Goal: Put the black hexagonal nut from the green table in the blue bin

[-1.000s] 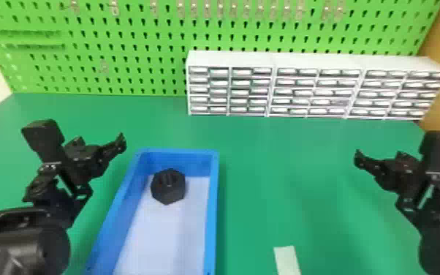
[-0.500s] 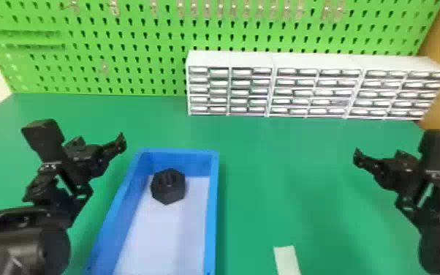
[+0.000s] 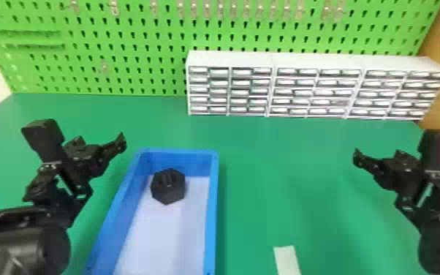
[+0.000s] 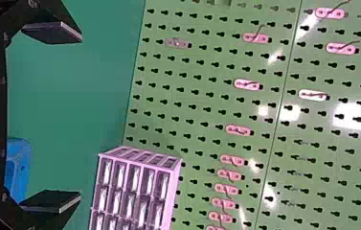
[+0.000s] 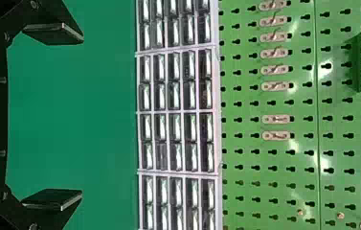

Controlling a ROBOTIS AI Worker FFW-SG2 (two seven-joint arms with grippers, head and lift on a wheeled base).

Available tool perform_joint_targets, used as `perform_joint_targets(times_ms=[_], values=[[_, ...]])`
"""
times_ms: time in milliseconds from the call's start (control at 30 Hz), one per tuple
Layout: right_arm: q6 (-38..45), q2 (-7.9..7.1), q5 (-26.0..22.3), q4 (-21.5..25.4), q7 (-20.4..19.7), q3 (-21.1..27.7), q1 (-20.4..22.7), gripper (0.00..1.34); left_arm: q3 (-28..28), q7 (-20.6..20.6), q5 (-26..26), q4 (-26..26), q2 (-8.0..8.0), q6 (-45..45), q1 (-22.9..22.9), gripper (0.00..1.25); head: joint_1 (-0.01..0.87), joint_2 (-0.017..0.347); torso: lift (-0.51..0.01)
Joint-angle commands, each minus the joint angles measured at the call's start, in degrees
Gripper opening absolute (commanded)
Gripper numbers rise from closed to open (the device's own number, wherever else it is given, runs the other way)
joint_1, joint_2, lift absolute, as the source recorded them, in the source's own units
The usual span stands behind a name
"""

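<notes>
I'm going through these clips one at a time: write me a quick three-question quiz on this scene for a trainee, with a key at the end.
1. Multiple choice: where does the black hexagonal nut lie relative to the blue bin?
A) Beside it
B) Inside it, toward the far end
C) Under it

2. True or false: the left hand is open, with nothing between its fingers.

3. Short answer: what stands behind the white drawer units?

Key: 1. B; 2. true; 3. the green pegboard.
</notes>
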State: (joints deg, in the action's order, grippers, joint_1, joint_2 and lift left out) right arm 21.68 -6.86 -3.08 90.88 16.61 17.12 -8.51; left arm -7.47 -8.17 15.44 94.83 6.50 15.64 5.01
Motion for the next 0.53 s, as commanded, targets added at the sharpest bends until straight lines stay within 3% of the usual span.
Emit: perform_joint_targets(times_ms=[0, 500], values=[[0.0, -0.08, 0.0, 0.0, 0.0, -0.1, -0.1, 1.18, 0.0, 0.0, -0.1, 0.1, 0.0, 0.0, 0.0, 1.12, 0.666, 0.032, -0.1], [0.1, -0.17, 0.0, 0.0, 0.0, -0.1, -0.1, 1.18, -0.1, 0.0, 0.0, 0.0, 0.0, 0.0, 0.1, 1.12, 0.666, 0.032, -0.1]])
